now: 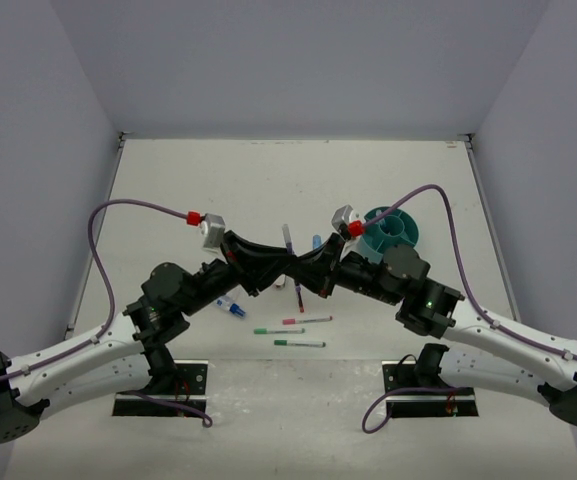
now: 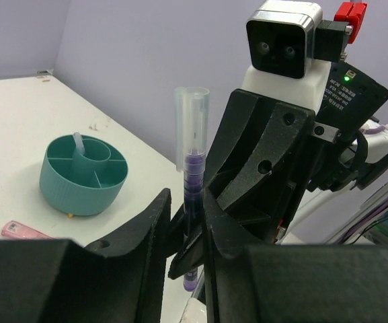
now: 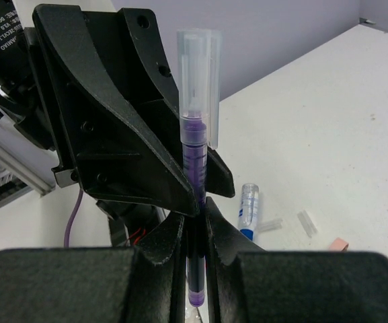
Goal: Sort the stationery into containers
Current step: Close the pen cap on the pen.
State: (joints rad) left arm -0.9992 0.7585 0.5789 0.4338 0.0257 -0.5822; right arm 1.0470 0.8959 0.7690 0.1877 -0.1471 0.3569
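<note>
Mostly the grip itself is hidden. From above, the left arm [image 1: 183, 285] and right arm [image 1: 398, 275] meet at the middle of the frame. Their black bodies cover the contact, leaving only the clear cap of the purple pen [image 1: 287, 238] poking up.

The wrist views fill that in. The right tool [image 3: 195, 235] is clamped on the pen's dark lower barrel, whose tip is visible just above the bottom edge. The left tool [image 2: 187, 232] flanks the same pen, which stands upright off the table [image 1: 218, 190]. A sliver of gap shows beside the barrel there, and I cannot tell whether that tool presses.

The left wrist view shows the inside of the teal cup [image 2: 79, 187], at centre left, with a pale stick [image 2: 79, 142] in one compartment. A pink item [image 2: 20, 231] below it is half covered. The overhead view alone shows three thin pens [image 1: 307, 321] lying at lower middle, near a blue-capped tube [image 1: 233, 308].
</note>
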